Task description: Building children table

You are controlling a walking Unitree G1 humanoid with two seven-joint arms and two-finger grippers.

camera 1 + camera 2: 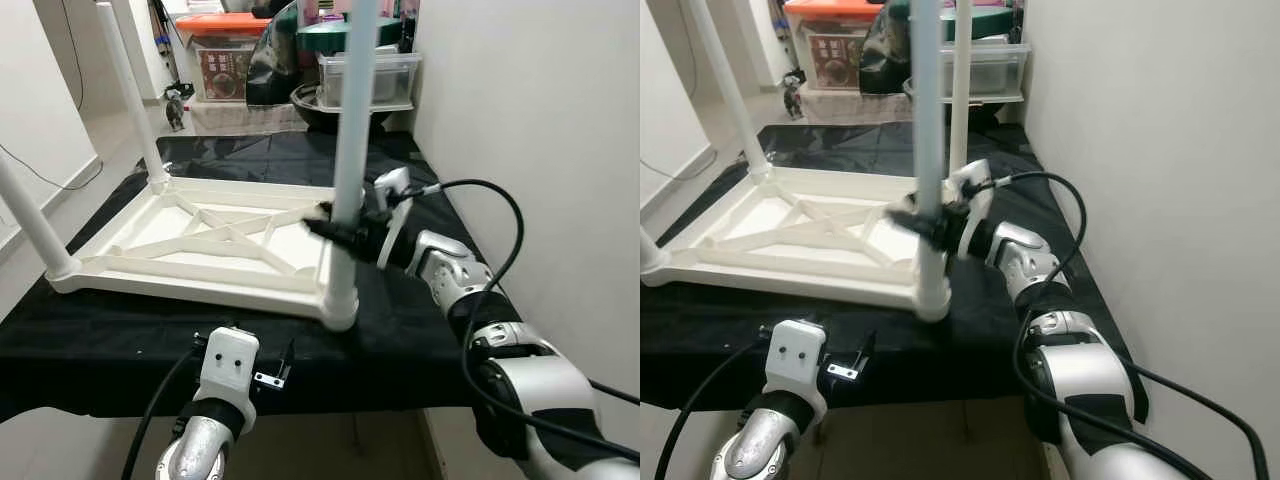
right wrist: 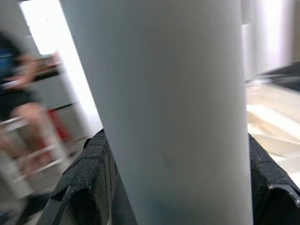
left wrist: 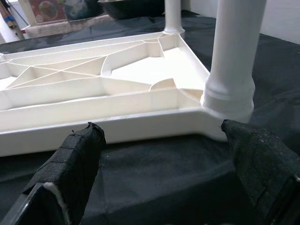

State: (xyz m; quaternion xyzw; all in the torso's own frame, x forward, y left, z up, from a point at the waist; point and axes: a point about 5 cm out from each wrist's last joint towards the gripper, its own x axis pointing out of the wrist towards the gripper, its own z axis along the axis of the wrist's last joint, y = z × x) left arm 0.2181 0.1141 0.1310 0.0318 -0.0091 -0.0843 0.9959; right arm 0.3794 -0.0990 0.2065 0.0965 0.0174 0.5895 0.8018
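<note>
Gripping a white leg of the upturned table, the right gripper clamps it at the platform's near right corner. The left gripper hovers spread wide, holding nothing.

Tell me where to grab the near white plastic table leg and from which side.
Grip the near white plastic table leg on its straight round shaft just above the socket collar, coming in level from the right, as the right gripper does now. The upside-down white tabletop blocks the left side, and the smooth upright tube suits fingers closing across it. The left gripper sits open before the corner.
</note>
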